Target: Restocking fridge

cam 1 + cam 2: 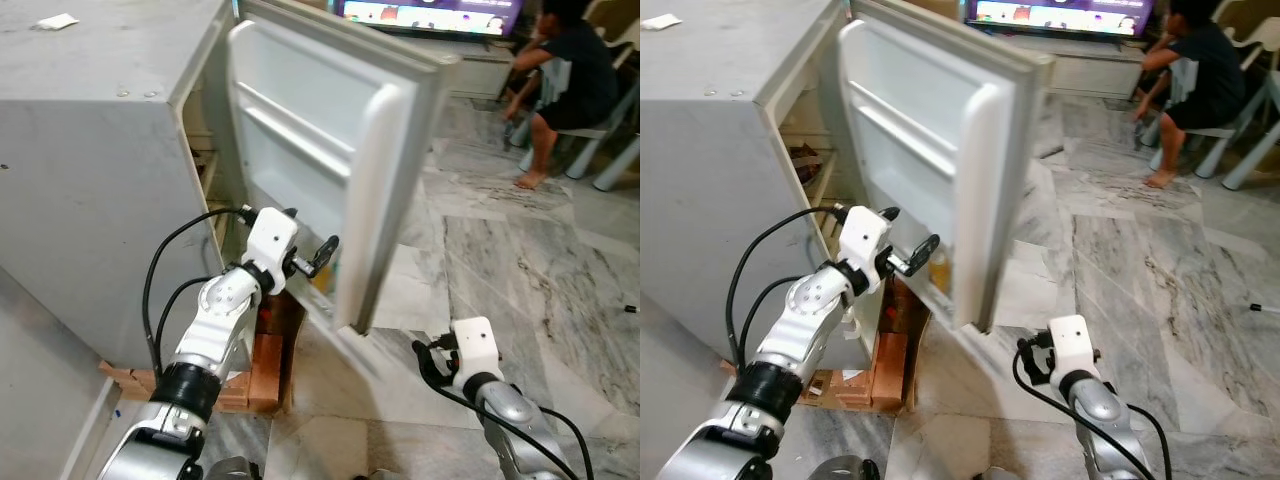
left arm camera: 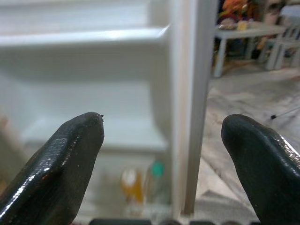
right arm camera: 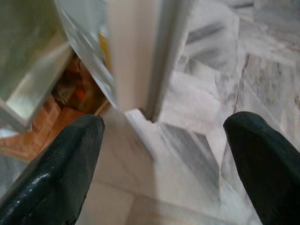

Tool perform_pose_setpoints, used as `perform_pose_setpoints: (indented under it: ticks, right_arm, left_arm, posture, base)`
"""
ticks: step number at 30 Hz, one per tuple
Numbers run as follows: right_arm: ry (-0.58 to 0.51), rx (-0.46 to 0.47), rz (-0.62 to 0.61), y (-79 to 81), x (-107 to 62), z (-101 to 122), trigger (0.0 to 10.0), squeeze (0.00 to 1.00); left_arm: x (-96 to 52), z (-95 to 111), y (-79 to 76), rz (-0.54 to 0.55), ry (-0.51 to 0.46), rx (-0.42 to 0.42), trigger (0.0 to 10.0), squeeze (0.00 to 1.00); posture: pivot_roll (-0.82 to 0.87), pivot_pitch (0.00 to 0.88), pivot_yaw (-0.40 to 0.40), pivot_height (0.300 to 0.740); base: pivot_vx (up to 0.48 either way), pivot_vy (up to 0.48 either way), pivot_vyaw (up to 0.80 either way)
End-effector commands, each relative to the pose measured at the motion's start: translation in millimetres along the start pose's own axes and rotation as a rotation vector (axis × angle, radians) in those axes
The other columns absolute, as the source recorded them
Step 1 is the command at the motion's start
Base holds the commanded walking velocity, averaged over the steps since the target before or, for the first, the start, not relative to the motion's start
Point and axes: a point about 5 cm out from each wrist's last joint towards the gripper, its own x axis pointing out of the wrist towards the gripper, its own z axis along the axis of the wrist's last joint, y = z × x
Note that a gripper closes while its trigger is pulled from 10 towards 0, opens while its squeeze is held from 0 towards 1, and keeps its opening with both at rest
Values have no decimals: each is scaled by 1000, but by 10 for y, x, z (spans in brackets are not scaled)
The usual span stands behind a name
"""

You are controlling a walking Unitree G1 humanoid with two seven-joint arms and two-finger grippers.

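The fridge (image 1: 90, 200) stands at the robot's left, a low white box raised on wooden blocks (image 1: 262, 375), and its door (image 1: 330, 150) is swung out toward the robot, the inner shelves facing the cabinet. The door's free edge (image 1: 985, 200) points forward and down, ending just above the marble floor (image 1: 520, 280). The left gripper (image 1: 318, 255) is raised in the gap between cabinet and door, close to the door's lower inner shelf, its fingers (image 2: 61, 168) spread wide with nothing between them; in the left wrist view the door edge runs upright between the two tips. On the lowest door shelf stand two bottles (image 2: 140, 183), one yellowish and one with a green cap, blurred. The right gripper (image 3: 164, 164) is low, over the floor just outside the door's bottom corner (image 3: 147, 112), its fingers also wide apart and empty. To the right of the door the floor lies open for a good stretch. Well beyond, a person (image 1: 565, 80) sits on a pale chair (image 1: 600, 140) before a lit screen (image 1: 430, 12). A small white scrap (image 1: 57, 21) lies on the fridge's flat top, near its far edge.
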Motion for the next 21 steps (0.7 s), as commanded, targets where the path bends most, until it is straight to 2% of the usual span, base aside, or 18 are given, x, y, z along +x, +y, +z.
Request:
perform_pose_setpoints:
  ticks: [1,7,14,16,20,21]
  right_arm:
    - [-55,14,0,-3,-5,92,10000,0]
    - [-85,16,12,65,16,147,10000,0]
    - [-119,16,-6,83,49,213,10000,0]
    - [-160,-10,-18,90,58,305,10000,0]
    - [-203,-3,-11,144,76,415,10000,0]
    - [-221,7,-11,174,92,463,10000,0]
  left_arm:
    - [-57,-4,91,51,-11,-4,10000,0]
    - [-269,-129,144,130,18,-16,10000,0]
    - [-457,-220,102,154,52,11,10000,0]
    - [-513,-207,156,158,59,80,10000,0]
    - [-614,-173,282,216,61,109,10000,0]
    - [-682,-168,335,253,67,121,10000,0]
  posture:
    - [8,0,-44,740]
    - [14,0,-47,740]
    - [17,0,-44,740]
    - [16,0,-43,740]
    - [23,0,-44,740]
    - [29,0,-45,740]
  base:
    - [0,-472,0]
    - [0,-472,0]
    - [0,-456,0]
    - [0,-442,0]
    - [63,-422,-109]
    - [322,-352,-800]
